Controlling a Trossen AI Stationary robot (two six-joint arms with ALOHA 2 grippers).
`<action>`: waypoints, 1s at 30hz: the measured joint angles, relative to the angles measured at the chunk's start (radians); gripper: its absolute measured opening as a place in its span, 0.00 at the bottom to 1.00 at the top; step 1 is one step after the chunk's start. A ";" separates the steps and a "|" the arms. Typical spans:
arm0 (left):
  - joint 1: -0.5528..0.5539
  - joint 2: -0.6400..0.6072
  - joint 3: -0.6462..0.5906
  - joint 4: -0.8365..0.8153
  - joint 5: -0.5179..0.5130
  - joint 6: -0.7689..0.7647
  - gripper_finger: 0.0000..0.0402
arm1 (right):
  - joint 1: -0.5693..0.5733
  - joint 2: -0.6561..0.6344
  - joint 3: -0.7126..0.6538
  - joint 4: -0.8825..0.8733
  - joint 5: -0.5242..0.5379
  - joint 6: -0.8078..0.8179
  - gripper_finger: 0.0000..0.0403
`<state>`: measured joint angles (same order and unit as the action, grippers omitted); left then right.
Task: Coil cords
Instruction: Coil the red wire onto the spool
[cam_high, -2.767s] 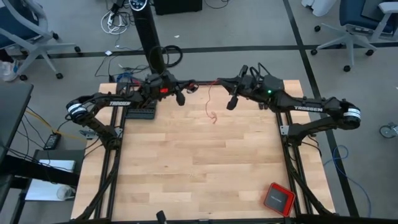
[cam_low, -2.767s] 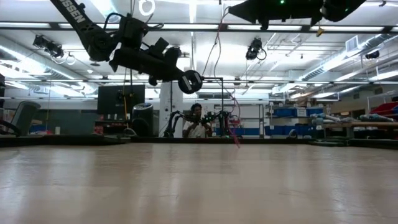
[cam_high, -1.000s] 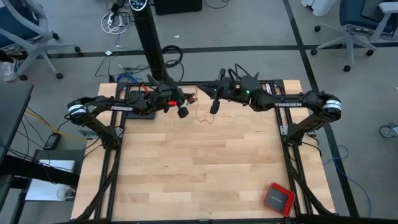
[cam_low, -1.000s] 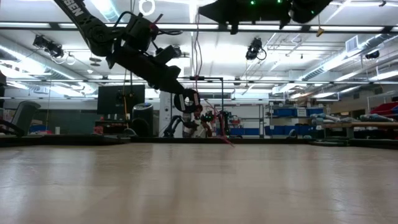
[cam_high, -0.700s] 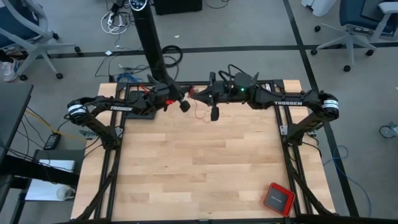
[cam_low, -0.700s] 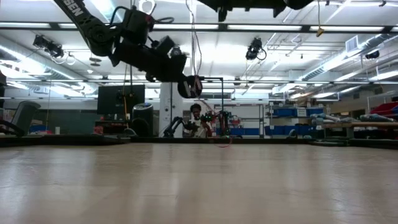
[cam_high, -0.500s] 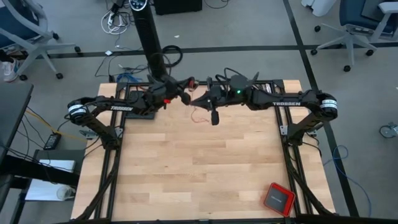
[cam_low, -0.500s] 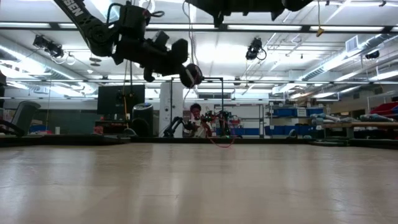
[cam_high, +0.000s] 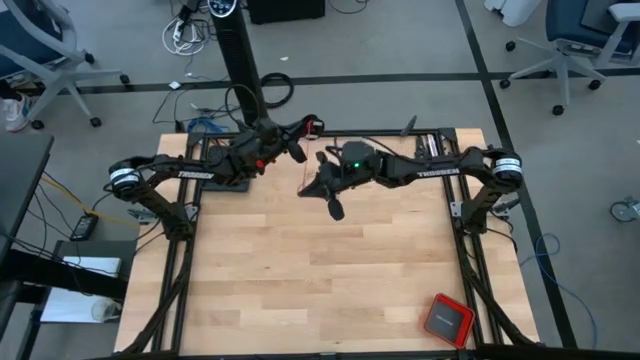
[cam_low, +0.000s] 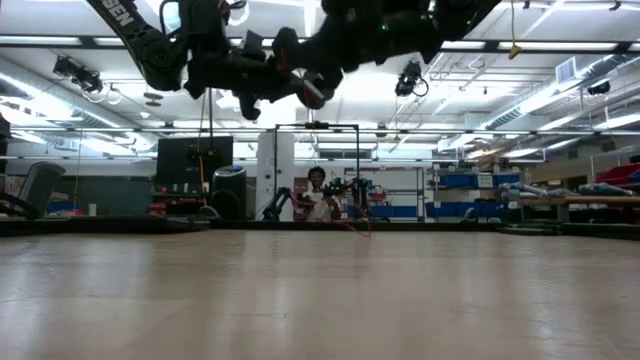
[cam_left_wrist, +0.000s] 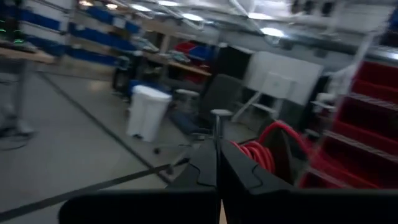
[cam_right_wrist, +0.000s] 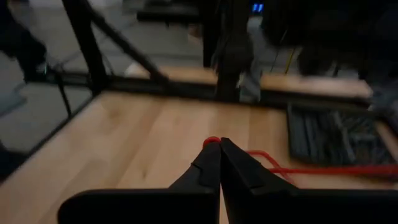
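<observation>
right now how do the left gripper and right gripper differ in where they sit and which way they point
In the high view, the left gripper sits near the table's far edge, while the right gripper reaches farther in over the wood. The left gripper's wrist view looks out into the room; the right gripper's looks down onto the table. Both are shut on the red cord.
</observation>
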<state>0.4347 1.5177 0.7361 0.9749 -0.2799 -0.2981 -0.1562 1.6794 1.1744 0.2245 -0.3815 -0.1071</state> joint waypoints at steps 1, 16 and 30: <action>0.000 0.000 0.000 0.006 0.024 0.001 0.01 | 0.002 0.004 0.000 -0.025 0.003 -0.009 0.00; 0.003 0.000 0.000 0.018 0.234 0.164 0.01 | 0.061 -0.035 -0.002 -0.558 0.183 0.116 0.22; 0.002 0.000 0.001 -0.057 0.285 0.157 0.01 | 0.127 -0.125 -0.002 -0.504 0.750 0.012 0.22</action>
<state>0.4370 1.5177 0.7368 0.9181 0.0051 -0.1415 -0.0289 1.5547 1.1725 -0.2799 0.3688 -0.0946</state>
